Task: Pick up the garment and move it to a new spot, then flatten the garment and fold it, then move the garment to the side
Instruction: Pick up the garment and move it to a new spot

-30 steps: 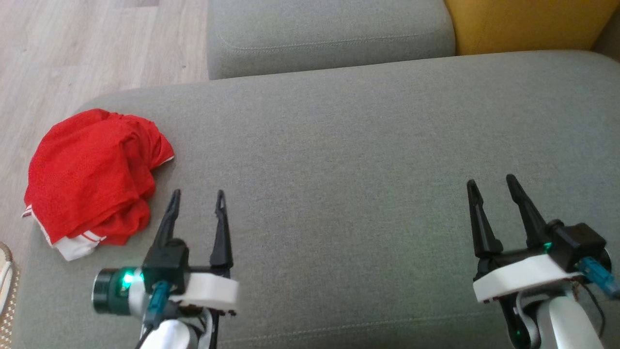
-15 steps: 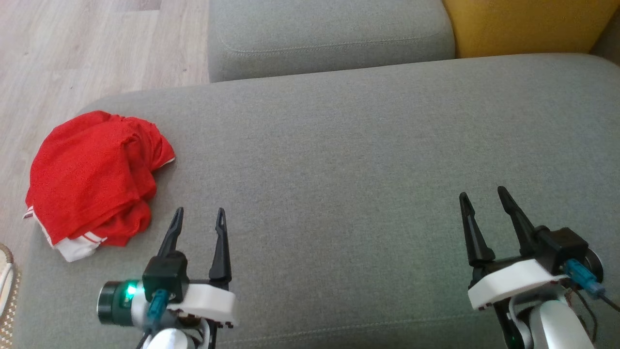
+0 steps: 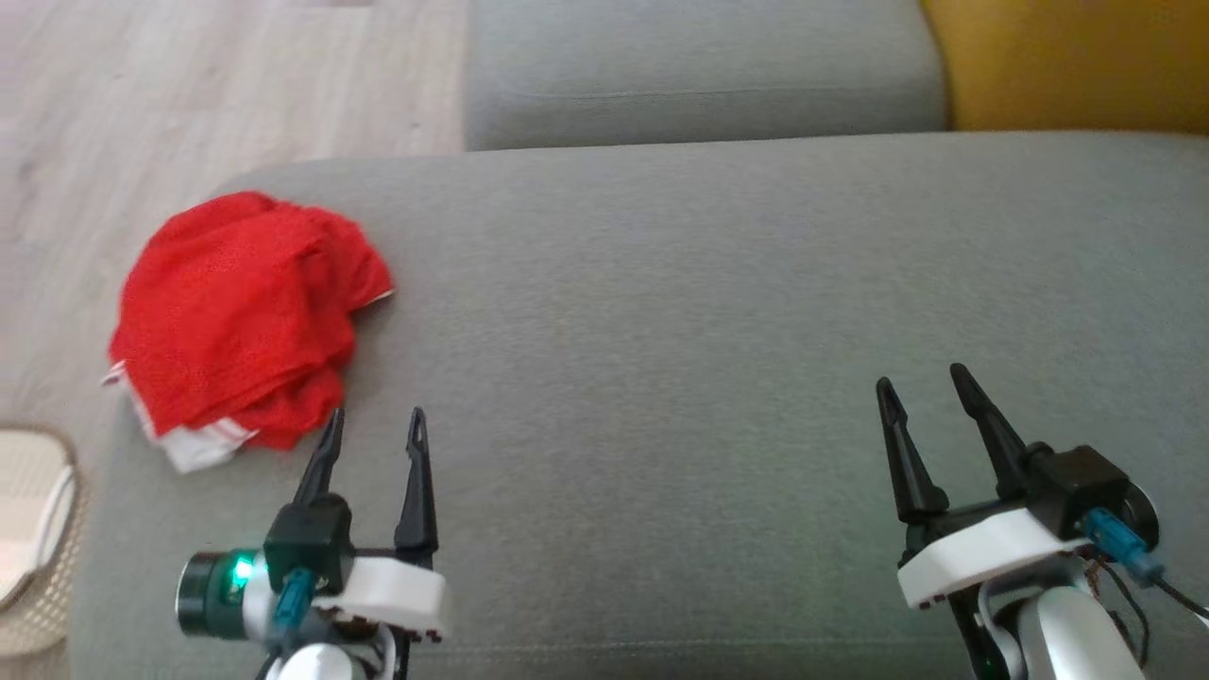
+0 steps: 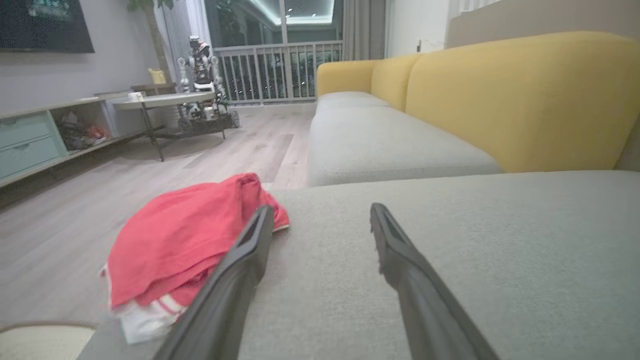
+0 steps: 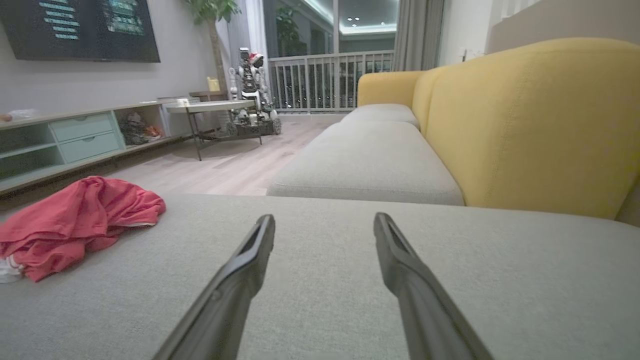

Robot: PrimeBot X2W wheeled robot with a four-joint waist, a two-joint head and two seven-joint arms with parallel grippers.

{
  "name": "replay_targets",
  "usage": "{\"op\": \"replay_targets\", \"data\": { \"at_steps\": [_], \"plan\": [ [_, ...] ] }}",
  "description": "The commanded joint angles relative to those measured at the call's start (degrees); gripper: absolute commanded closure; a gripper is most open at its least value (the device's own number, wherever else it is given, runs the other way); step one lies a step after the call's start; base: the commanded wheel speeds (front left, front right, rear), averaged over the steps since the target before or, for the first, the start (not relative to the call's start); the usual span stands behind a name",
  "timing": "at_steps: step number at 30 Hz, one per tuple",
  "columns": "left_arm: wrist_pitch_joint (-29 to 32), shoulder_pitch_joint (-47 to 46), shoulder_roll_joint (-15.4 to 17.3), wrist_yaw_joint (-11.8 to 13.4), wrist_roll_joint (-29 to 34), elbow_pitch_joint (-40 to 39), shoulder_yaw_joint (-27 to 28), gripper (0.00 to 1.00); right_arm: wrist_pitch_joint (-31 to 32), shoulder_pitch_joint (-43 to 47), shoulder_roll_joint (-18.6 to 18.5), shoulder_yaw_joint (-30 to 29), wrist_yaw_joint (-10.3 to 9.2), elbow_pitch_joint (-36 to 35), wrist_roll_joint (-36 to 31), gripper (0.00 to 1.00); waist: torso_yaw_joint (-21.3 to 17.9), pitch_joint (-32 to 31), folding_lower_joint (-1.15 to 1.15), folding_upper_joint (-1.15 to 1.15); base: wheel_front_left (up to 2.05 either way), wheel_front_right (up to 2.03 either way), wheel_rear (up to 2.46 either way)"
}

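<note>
Red garment (image 3: 246, 312) crumpled on grey sofa seat (image 3: 708, 331). Left hand (image 3: 374, 417) just beside garment, right hand (image 3: 921, 380) well apart from it. Both hands spread, empty. Wicker basket (image 3: 71, 576) near garment.

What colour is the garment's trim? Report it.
The garment's trim is white; the head view shows it best.

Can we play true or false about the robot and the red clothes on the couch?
1. The red garment lies bunched up on the grey cushion. True.
2. The left pincer is holding the garment. False: it is open and empty, close by the garment.
3. The right pincer is open. True.
4. The garment is neatly folded. False: it is a crumpled heap.
5. The couch back is blue. False: it is yellow.
</note>
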Motion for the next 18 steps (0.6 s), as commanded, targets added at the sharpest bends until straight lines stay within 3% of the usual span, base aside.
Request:
{"op": "replay_targets", "data": {
  "at_steps": [1,11,18],
  "plan": [
    [-0.52,-1.39,-0.12,-0.34,0.72,-1.78,2.83,0.0,-0.77,-1.74,-0.28,1.56,-0.01,-2.21,0.33,0.0,2.78,-0.05,0.0,0.0,0.0,0.0,0.0],
    [-0.52,0.27,-0.63,-1.84,2.15,-2.7,6.06,0.0,-1.05,-0.63,-0.28,2.97,-0.01,-2.04,1.66,0.0,12.5,-0.62,0.0,0.0,0.0,0.0,0.0],
    [-0.52,1.88,-0.8,-2.77,2.6,-3.16,7.98,0.0,-1.17,-0.21,-0.28,4.91,-0.01,-1.19,2.8,0.0,17.01,-1.47,0.0,0.0,0.0,0.0,0.0]
  ]
}}
